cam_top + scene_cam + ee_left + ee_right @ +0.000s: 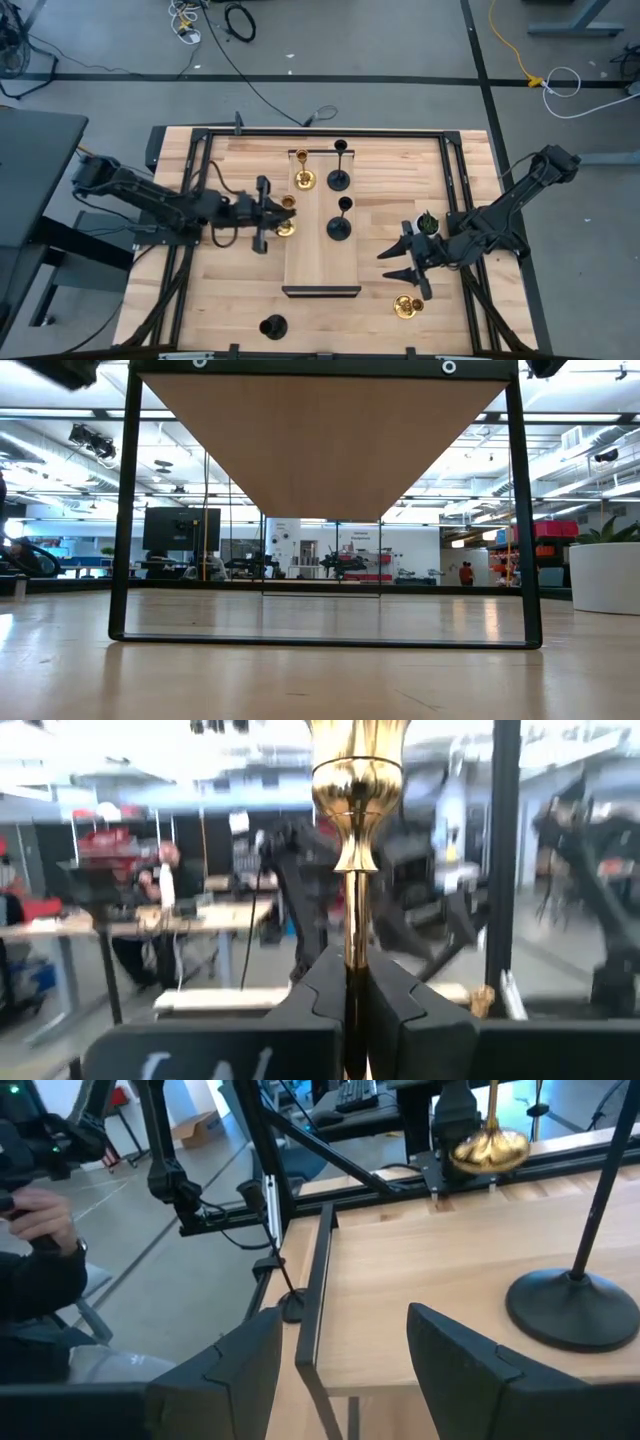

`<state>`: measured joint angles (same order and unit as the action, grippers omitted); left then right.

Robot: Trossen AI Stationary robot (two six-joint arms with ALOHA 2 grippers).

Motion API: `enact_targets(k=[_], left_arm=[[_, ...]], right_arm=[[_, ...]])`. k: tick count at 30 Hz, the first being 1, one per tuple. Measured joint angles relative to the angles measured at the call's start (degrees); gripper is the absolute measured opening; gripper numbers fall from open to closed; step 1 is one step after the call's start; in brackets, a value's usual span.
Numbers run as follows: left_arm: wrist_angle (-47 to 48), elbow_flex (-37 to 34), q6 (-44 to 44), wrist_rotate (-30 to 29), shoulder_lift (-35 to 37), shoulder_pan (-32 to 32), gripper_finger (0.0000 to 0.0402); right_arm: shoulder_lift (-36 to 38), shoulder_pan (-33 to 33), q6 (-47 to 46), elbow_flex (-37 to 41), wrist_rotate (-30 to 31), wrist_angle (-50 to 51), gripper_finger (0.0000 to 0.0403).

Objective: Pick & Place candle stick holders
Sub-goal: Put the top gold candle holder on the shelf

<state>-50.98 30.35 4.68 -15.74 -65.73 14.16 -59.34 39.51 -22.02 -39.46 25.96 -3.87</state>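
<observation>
My left gripper [278, 215] is shut on a gold candle stick holder [286, 226] at the left edge of a raised wooden board [322, 262]. On the board stand another gold holder [303, 179] and two black holders [340, 179] [340, 228], each on its round base. A third gold holder [407, 305] stands on the table at the near right. A third black holder [273, 327] stands near the front edge. My right gripper [402, 262] is open and empty, right of the board. Its wrist view looks toward the nearer black holder's base [573, 1312]. My left gripper pinches the gold holder's thin stem [352, 960] between its two fingers, below the cup [356, 780]. The fingers come level from the table's left side and lie across the stem. The holder stands upright. Its base [490, 1148] is at the board's left edge; whether it rests there I cannot tell.
A small white pot with a green plant [427, 222] stands just beyond my right gripper. A black metal frame [450, 180] runs around the table's working area. A person's hand and dark sleeve [40, 1230] show beyond the table in the right wrist view.
</observation>
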Motion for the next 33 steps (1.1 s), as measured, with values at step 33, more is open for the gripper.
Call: enact_targets(k=[33], left_arm=[[-33.87, -4.66, -1.76, 10.98, -18.41, -5.40, 0.0012]], right_arm=[[-0.41, -0.02, 0.74, 0.00, 0.15, -0.88, 0.0217]])
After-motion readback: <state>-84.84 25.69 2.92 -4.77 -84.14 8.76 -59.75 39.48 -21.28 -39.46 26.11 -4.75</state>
